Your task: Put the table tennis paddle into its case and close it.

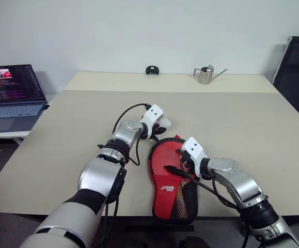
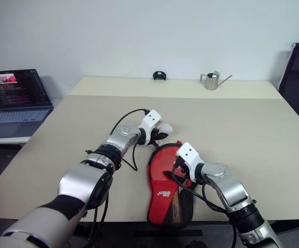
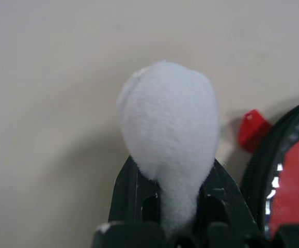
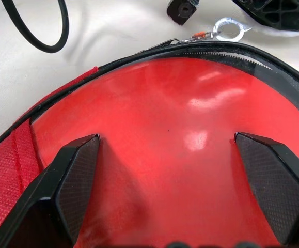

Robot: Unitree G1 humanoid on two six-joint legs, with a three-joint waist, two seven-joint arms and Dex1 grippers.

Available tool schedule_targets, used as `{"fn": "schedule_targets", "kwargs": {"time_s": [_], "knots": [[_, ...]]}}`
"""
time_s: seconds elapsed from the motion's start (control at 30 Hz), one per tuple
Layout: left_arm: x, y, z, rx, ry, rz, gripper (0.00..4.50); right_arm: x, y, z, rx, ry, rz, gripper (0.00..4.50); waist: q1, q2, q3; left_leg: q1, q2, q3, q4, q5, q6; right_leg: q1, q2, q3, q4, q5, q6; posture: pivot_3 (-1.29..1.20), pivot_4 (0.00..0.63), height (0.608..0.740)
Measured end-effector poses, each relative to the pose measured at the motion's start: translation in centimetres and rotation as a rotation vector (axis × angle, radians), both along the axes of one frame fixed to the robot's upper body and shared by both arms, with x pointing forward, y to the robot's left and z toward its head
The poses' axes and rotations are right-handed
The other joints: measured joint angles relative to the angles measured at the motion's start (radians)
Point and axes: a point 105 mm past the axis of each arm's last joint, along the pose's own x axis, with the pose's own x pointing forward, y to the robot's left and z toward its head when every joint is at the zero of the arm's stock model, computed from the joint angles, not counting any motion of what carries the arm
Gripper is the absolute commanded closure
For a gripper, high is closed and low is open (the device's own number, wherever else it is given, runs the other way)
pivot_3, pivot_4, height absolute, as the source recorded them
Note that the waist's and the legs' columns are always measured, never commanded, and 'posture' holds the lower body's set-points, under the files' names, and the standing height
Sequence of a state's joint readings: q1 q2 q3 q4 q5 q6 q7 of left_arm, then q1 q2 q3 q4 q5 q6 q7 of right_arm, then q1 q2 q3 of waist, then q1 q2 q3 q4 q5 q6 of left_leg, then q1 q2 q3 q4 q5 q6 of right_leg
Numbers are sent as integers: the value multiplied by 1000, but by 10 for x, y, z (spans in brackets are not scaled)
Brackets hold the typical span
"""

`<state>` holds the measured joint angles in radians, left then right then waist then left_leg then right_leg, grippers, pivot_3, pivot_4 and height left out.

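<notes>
We saw the case (image 1: 171, 181) lying red side up near the front edge of the worktop (image 1: 232, 119), its mesh end toward the near edge. The left claw (image 1: 162, 128) sat just past the far, round end of the case and was clenched on the white pull charm (image 3: 167, 129), whose fluffy body stood out beyond the two black fingers (image 3: 131, 188). A small red tab (image 3: 252, 129) lay on the worktop beside the case rim. The right claw (image 4: 177, 181) was released, its two fingers spread wide over the glossy red front of the case, gripping nothing. Along the far rim the zip (image 4: 211, 51) ran with a metal ring at its end. We could not see the paddle itself. A laptop (image 1: 12, 98) stood far left, a small metal watering can (image 1: 207, 75) at the far edge.
</notes>
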<state>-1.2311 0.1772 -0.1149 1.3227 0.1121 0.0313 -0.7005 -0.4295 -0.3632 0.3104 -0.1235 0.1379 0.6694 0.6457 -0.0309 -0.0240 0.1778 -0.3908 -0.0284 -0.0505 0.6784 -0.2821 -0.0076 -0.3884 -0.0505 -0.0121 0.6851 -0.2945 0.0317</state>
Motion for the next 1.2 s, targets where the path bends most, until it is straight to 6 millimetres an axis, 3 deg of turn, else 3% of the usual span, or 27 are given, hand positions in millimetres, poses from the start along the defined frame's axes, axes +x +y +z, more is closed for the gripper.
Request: {"fn": "schedule_targets", "kwargs": {"time_s": [0.17,0.37,0.6,0.9,1.2], "knots": [[0,-7,-2,9,-13,-2,4212,-2,1,-3,5,10,-5,0,0,0,0,0,0,0,0,0,0,0,0,0,1,0,0,0,150,740],[3,-59,18,66,-197,35,4212,-15,6,-6,30,24,-54,0,22,-3,-2,-1,-2,-1,0,0,0,0,-1,0,-1,1,1,0,150,740],[2,-75,28,115,-291,20,4212,-21,10,-7,46,27,-97,0,23,-3,-3,0,-2,0,0,0,0,1,-1,-1,-1,1,1,0,150,740],[-20,-127,24,121,-325,-93,4212,-33,15,-8,74,34,-146,0,26,-3,-3,-1,-2,0,0,0,0,1,-1,-1,-2,0,2,0,150,740],[-26,-135,23,129,-332,-153,4212,-40,17,-10,87,41,-173,0,25,-1,-5,0,-3,0,-1,0,0,1,0,-1,-2,0,2,0,150,740]]}}
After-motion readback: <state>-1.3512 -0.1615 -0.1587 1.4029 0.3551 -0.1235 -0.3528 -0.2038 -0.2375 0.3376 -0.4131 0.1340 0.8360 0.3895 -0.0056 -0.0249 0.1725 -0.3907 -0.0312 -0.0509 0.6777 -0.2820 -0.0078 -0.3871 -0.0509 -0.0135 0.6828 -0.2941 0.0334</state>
